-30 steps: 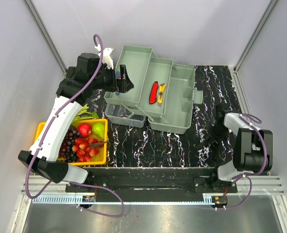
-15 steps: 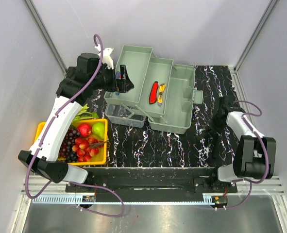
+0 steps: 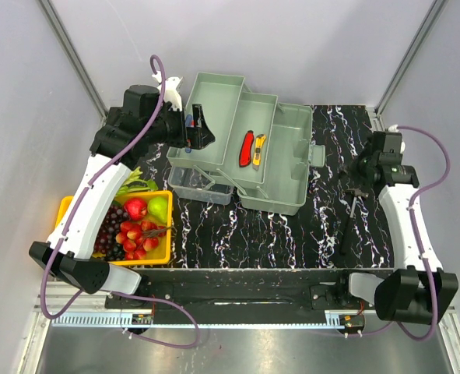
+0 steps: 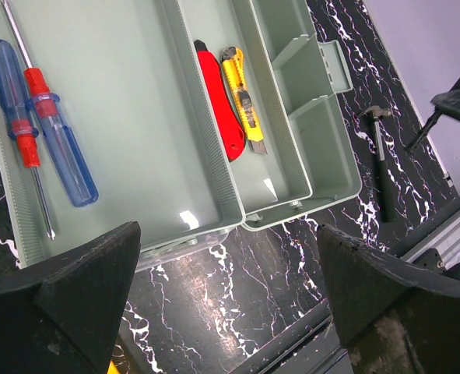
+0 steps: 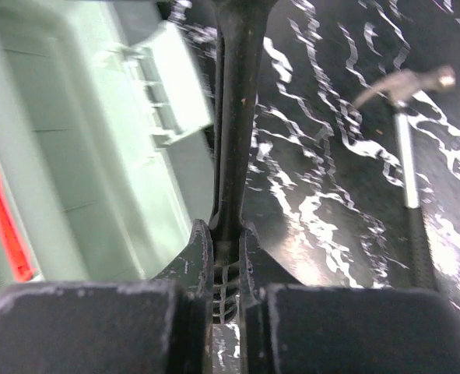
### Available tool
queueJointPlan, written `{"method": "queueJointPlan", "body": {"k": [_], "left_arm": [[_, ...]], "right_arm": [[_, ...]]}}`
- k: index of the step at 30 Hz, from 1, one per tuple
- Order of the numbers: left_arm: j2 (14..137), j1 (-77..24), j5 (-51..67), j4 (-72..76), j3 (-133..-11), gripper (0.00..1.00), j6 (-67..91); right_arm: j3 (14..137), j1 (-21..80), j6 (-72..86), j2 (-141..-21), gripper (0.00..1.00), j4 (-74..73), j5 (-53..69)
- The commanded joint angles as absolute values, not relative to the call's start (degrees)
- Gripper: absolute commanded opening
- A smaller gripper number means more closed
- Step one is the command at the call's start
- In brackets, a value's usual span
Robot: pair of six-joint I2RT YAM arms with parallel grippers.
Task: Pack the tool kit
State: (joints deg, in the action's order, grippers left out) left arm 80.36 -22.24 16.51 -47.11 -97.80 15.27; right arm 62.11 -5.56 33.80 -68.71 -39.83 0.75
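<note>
The pale grey-green toolbox (image 3: 288, 167) stands open with its trays folded out; it also shows in the left wrist view (image 4: 136, 117) and the right wrist view (image 5: 82, 156). A red knife (image 3: 247, 148) and a yellow knife (image 3: 259, 149) lie in the middle tray. Two blue-handled screwdrivers (image 4: 66, 156) lie in the far left tray. My left gripper (image 3: 201, 128) hangs open and empty over that tray. My right gripper (image 3: 363, 167) is shut on a slim black tool (image 5: 237, 93), right of the toolbox latch (image 5: 171, 86). A small hammer (image 3: 354, 204) lies on the table.
A yellow fruit tray (image 3: 66, 206) full of fruit sits at the front left. A clear plastic insert (image 3: 198, 185) lies at the toolbox's front left corner. The black marbled mat (image 3: 276, 230) reaches the front rail. Grey walls close in on both sides.
My right arm has swung from the front right up to the toolbox's right side with the black tool in its jaws, uncovering the hammer. The left arm has not moved.
</note>
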Motion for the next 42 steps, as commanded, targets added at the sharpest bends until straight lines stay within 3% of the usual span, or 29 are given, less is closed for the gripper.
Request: {"method": "queueJointPlan", "body": {"k": [1, 12, 27, 36, 42], "left_arm": [[80.07, -22.15, 17.75, -45.44, -99.40, 0.99, 16.08], [79.02, -22.06, 17.32, -45.53, -99.84, 0.99, 16.61], [78.84, -22.15, 16.17, -45.53, -99.67, 0.99, 16.61], [79.28, -22.15, 16.00, -45.44, -99.67, 0.99, 16.52], [79.37, -22.06, 15.65, -45.44, -99.93, 0.99, 16.26]], "right_arm": [[68.90, -1.60, 32.87, -66.62, 0.00, -37.18, 5.10], [73.65, 16.69, 32.17, -81.01, 0.00, -30.50, -3.25], [85.68, 22.41, 28.74, -107.56, 0.00, -30.93, -1.58], [90.35, 22.85, 31.64, -116.01, 0.01, -29.18, 3.42], [90.53, 22.85, 33.04, -117.77, 0.22, -27.77, 5.98]]}}
